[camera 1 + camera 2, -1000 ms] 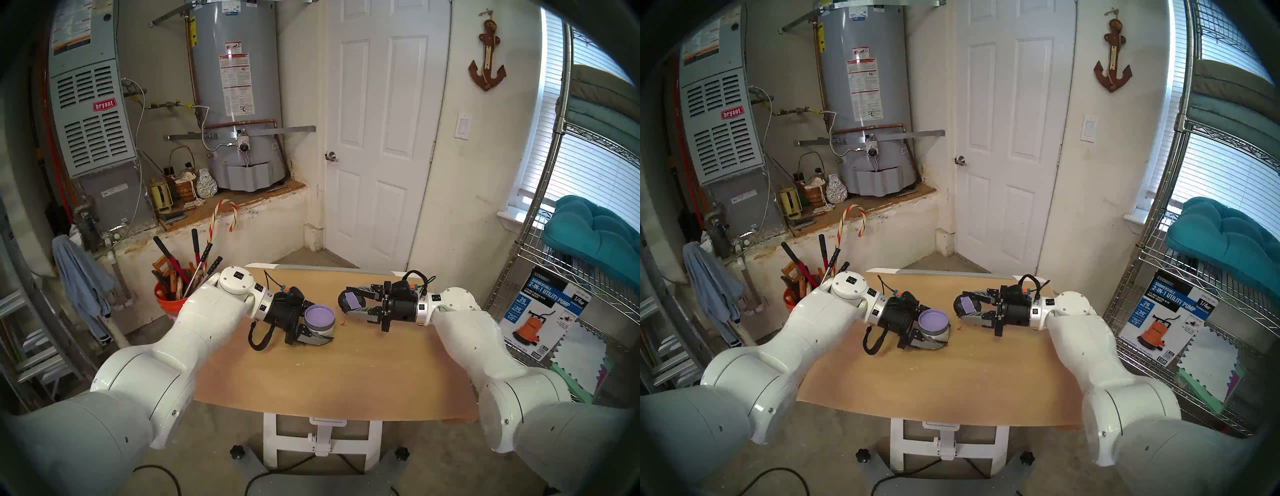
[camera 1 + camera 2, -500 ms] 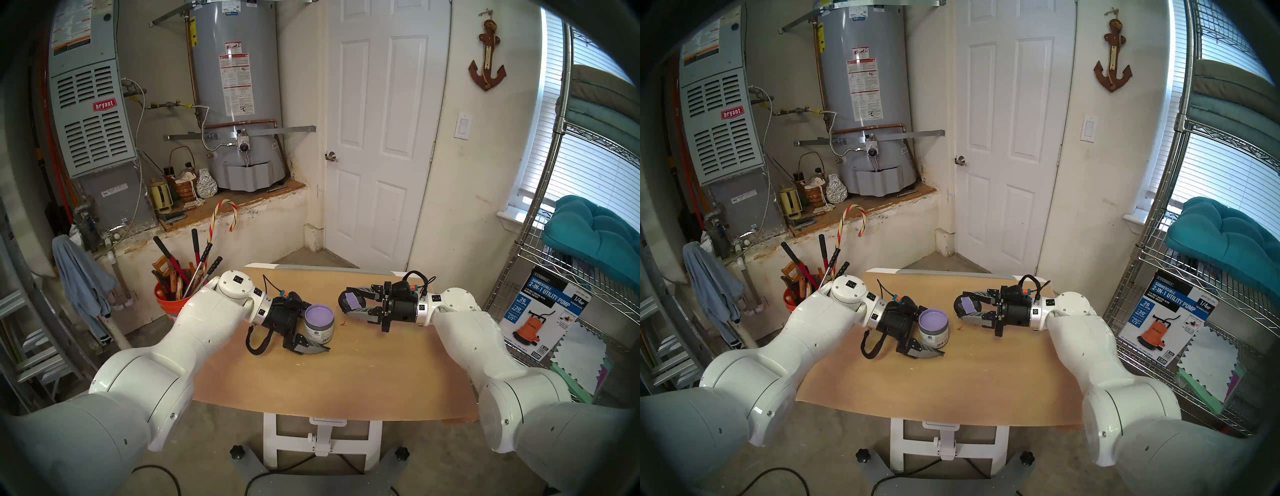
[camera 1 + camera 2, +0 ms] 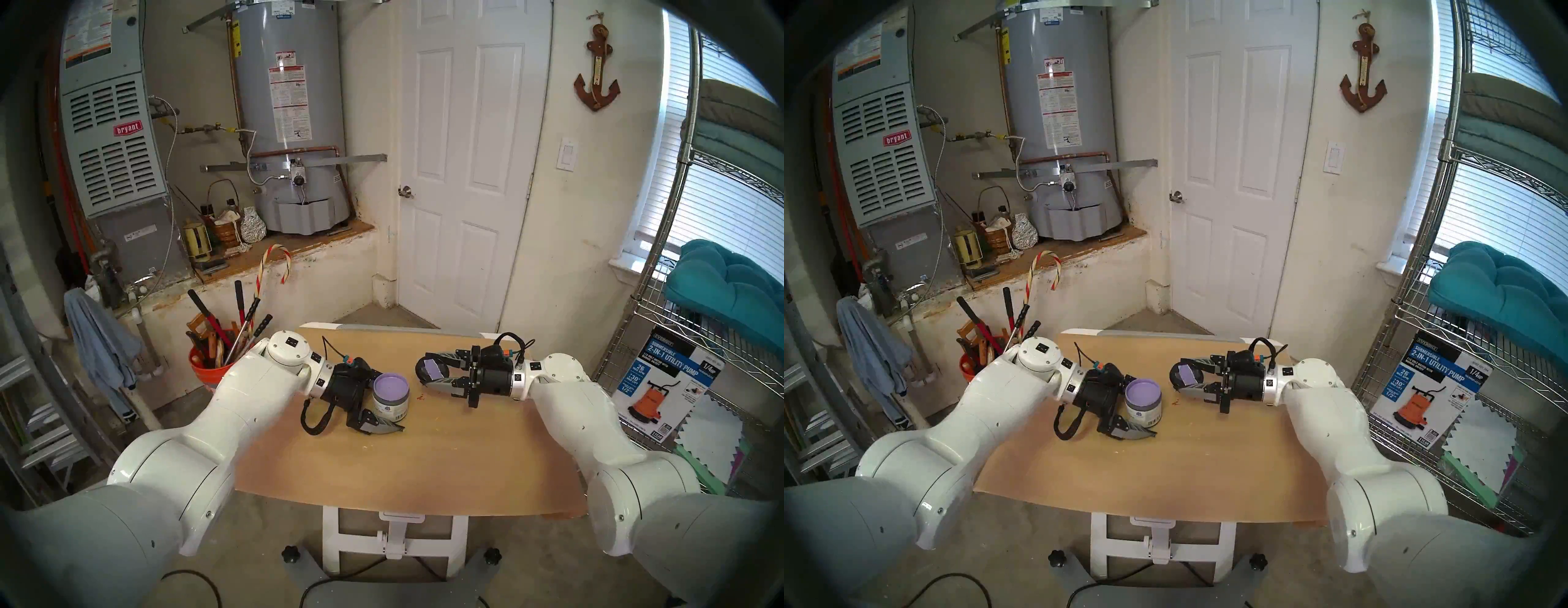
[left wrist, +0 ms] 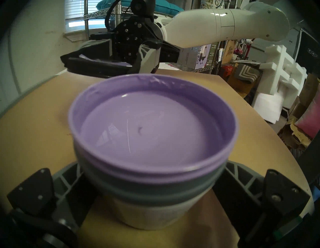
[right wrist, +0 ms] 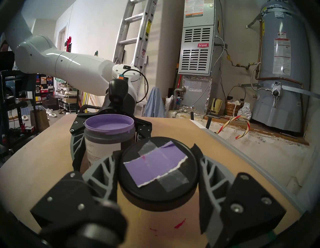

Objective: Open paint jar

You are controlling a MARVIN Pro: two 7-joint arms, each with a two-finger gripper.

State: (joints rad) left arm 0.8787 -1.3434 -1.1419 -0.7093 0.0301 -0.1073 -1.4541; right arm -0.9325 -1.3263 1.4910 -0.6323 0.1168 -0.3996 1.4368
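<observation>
With its lid off, the paint jar (image 3: 391, 397) stands upright on the desk (image 3: 407, 458) toward the far left, lilac paint showing. Left gripper (image 3: 388, 407) sits spread wide around the jar, fingers clear of its wall. Right gripper (image 3: 428, 373), near the far edge, is clamped on the black lid (image 5: 158, 173), held above the desk.

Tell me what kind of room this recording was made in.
Most likely a home garage or utility room: a water heater and a furnace stand along the back wall, a bucket of long-handled tools sits on the floor, and a ladder leans nearby.
</observation>
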